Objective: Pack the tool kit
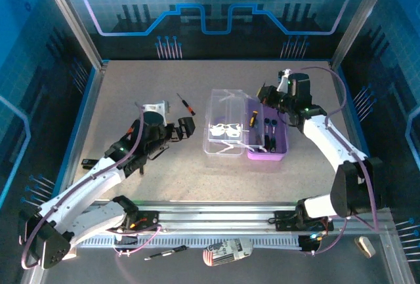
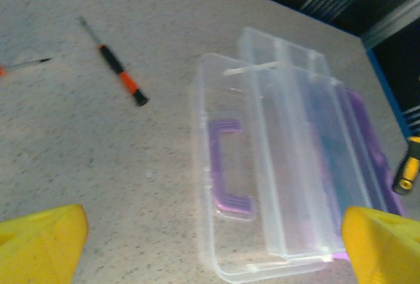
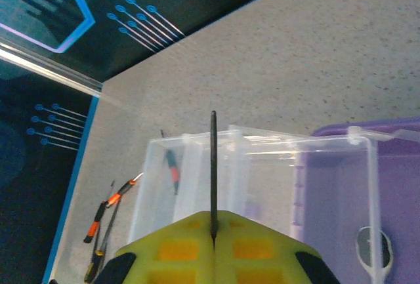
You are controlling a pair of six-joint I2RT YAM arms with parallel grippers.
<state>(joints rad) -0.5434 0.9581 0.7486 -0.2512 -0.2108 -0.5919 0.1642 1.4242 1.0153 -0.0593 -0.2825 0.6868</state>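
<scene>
The tool kit lies open in the middle of the table, its clear lid (image 1: 226, 126) flat to the left of the purple base (image 1: 268, 141). Some dark-handled screwdrivers (image 1: 269, 128) lie in the base. My right gripper (image 1: 266, 97) hangs over the base's far end. In the right wrist view it (image 3: 213, 228) is shut on a thin dark screwdriver shaft (image 3: 213, 159) that points at the lid (image 3: 262, 179). My left gripper (image 1: 180, 130) stands open just left of the lid, and its yellow fingers (image 2: 39, 244) are wide apart with nothing between them. A black-and-orange screwdriver (image 1: 186, 104) (image 2: 118, 71) lies loose on the table.
More loose screwdrivers (image 3: 105, 208) lie on the table left of the lid. A screwdriver (image 1: 164, 253) and a striped object (image 1: 226, 251) lie below the front rail, with a beige block (image 1: 365, 246) at the lower right. Metal frame posts (image 1: 72, 18) flank the table.
</scene>
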